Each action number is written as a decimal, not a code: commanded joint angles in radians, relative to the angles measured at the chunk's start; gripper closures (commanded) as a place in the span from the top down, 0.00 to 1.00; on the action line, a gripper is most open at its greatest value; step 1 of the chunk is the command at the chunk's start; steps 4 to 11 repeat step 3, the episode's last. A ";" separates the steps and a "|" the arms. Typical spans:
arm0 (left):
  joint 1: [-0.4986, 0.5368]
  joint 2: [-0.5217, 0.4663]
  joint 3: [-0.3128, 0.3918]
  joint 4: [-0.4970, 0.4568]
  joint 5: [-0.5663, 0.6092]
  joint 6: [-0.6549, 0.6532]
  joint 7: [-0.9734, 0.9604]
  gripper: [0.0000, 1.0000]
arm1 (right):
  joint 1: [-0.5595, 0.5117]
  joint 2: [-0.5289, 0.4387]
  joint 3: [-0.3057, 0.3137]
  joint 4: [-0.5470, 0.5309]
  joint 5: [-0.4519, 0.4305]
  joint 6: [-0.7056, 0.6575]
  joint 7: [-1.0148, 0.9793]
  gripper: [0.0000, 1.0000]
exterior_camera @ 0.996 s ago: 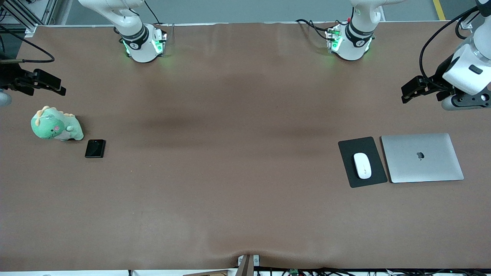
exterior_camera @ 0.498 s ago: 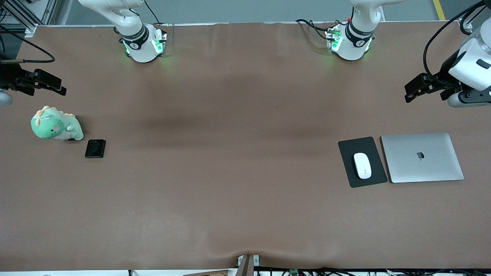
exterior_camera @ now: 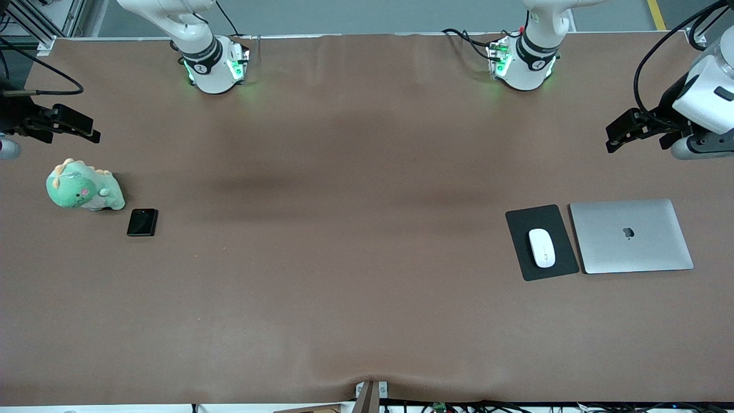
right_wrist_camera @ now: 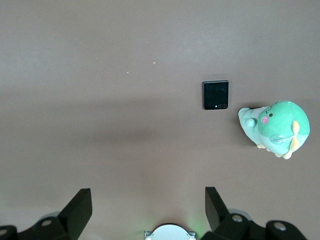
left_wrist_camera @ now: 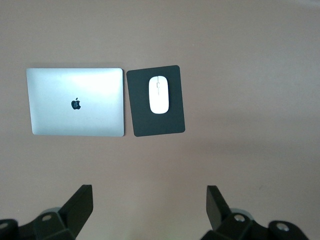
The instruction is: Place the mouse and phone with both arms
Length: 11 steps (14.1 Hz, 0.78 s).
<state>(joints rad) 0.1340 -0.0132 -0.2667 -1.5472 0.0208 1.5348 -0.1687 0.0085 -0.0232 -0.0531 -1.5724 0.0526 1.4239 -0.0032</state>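
The white mouse (exterior_camera: 542, 248) lies on a black pad (exterior_camera: 524, 221) toward the left arm's end of the table. It also shows in the left wrist view (left_wrist_camera: 159, 94). The black phone (exterior_camera: 142, 222) lies flat toward the right arm's end, and shows in the right wrist view (right_wrist_camera: 215, 94). My left gripper (exterior_camera: 618, 134) is open and empty, high over bare table at its end, and its jaws stand wide apart in the left wrist view (left_wrist_camera: 148, 200). My right gripper (exterior_camera: 80, 127) is open and empty, high over bare table at its end, and shows in its own view (right_wrist_camera: 148, 202).
A closed silver laptop (exterior_camera: 631, 236) lies beside the pad, toward the left arm's end. A green plush dinosaur (exterior_camera: 84, 187) sits close to the phone, toward the right arm's end. The brown cloth (exterior_camera: 344, 229) between the two groups is bare.
My left gripper has drifted a little toward its end of the table and risen slightly. My right gripper has hardly moved. The mouse and phone lie as before.
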 commanded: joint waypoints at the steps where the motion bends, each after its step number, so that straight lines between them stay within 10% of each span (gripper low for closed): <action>1: 0.009 -0.007 0.000 0.010 -0.007 -0.019 0.020 1.00 | -0.012 -0.020 0.007 -0.023 -0.016 0.009 -0.011 1.00; 11: 0.009 -0.008 0.000 0.010 -0.007 -0.022 0.020 1.00 | -0.012 -0.018 0.007 -0.023 -0.016 0.009 -0.011 1.00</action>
